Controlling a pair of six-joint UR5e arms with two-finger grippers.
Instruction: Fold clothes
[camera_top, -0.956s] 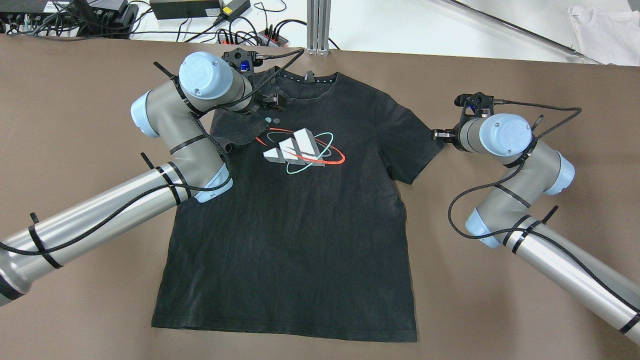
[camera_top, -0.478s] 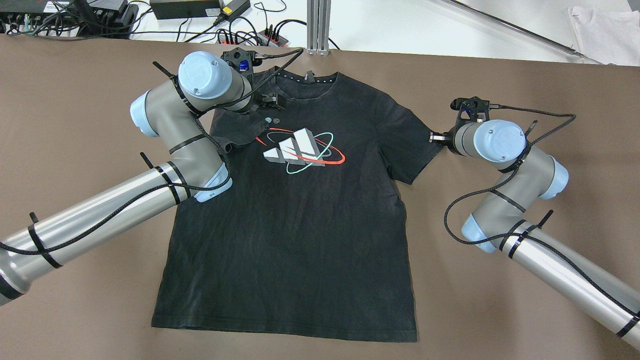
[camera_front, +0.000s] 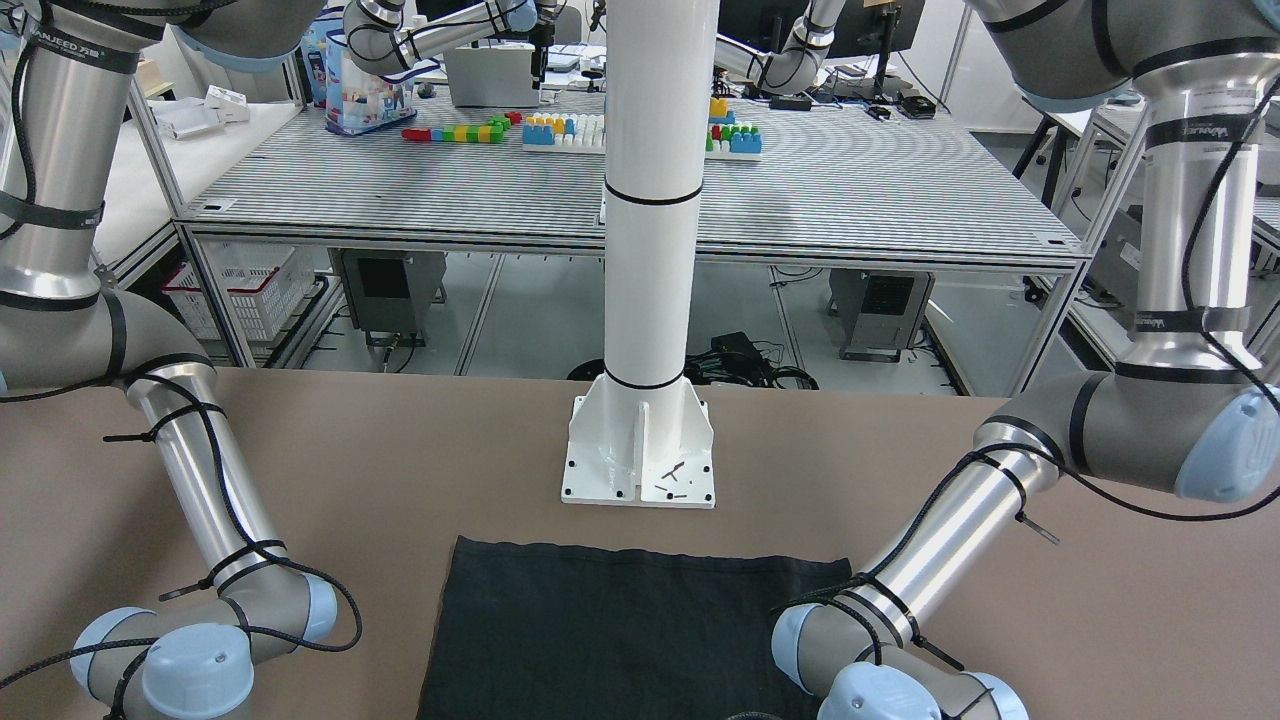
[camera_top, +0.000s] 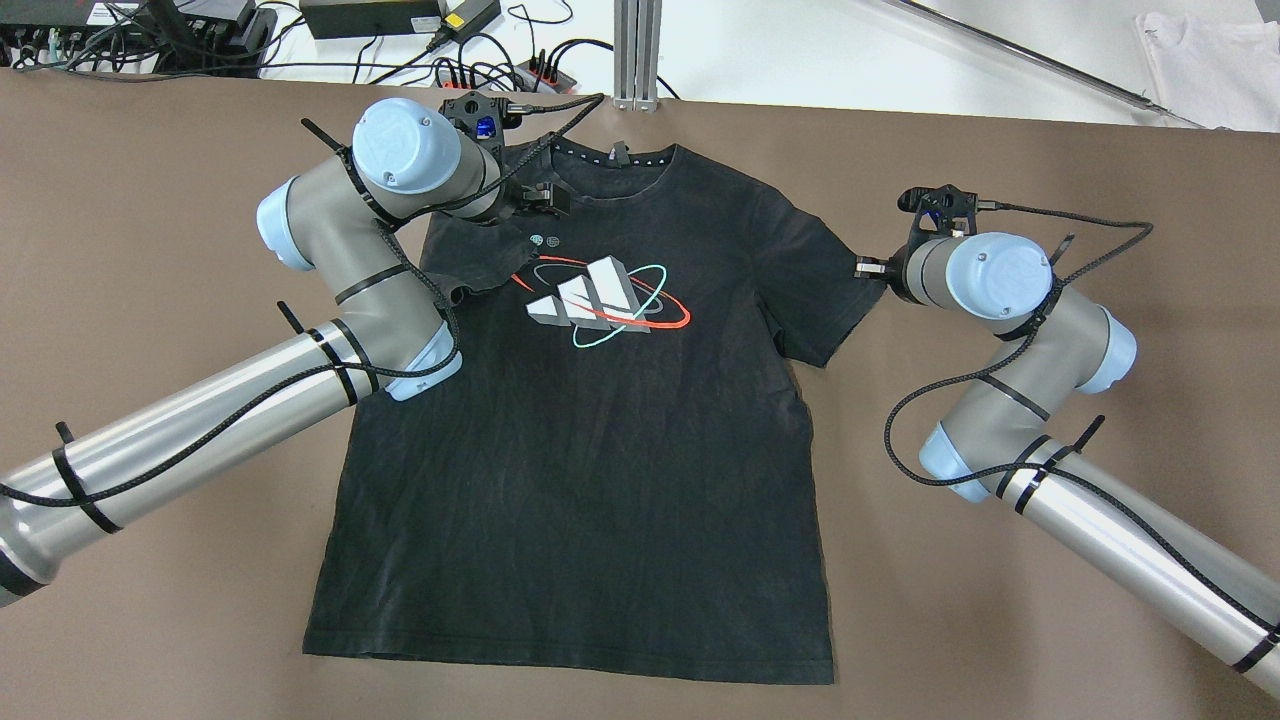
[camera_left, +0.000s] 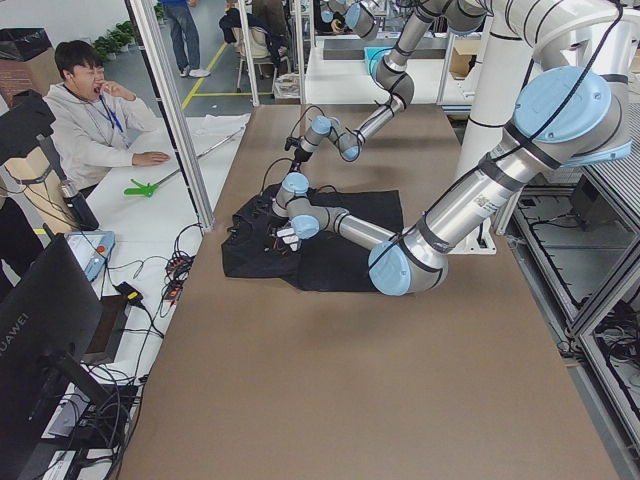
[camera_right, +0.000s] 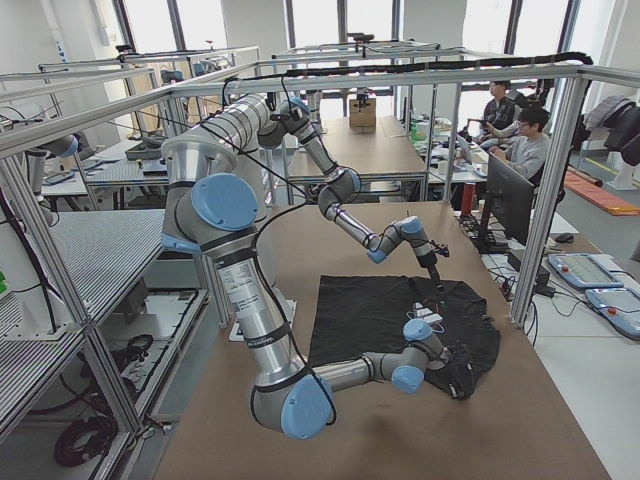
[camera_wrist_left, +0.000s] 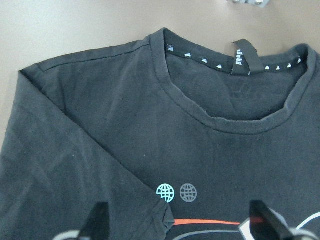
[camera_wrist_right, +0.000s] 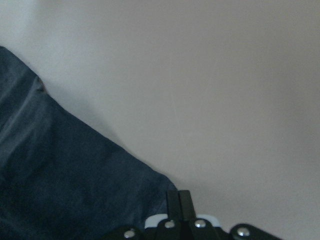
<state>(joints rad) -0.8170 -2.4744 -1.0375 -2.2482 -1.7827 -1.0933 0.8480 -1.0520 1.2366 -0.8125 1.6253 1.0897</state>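
Note:
The clothes are one black t-shirt with a white, red and teal chest print, lying flat on the brown table, collar at the far edge. Its left sleeve is folded in over the chest. My left gripper hovers open over the left shoulder by the collar; in the left wrist view its fingers stand wide apart above the fabric. My right gripper is at the right sleeve's outer edge; in the right wrist view it is shut at the sleeve's corner.
A white pillar on a bolted base stands on the table behind the shirt's hem. Power strips and cables and an aluminium post sit beyond the far edge. People sit at desks on that side.
My right gripper has moved a little left onto the sleeve's edge. My left arm has stayed in place. The shirt has not moved.

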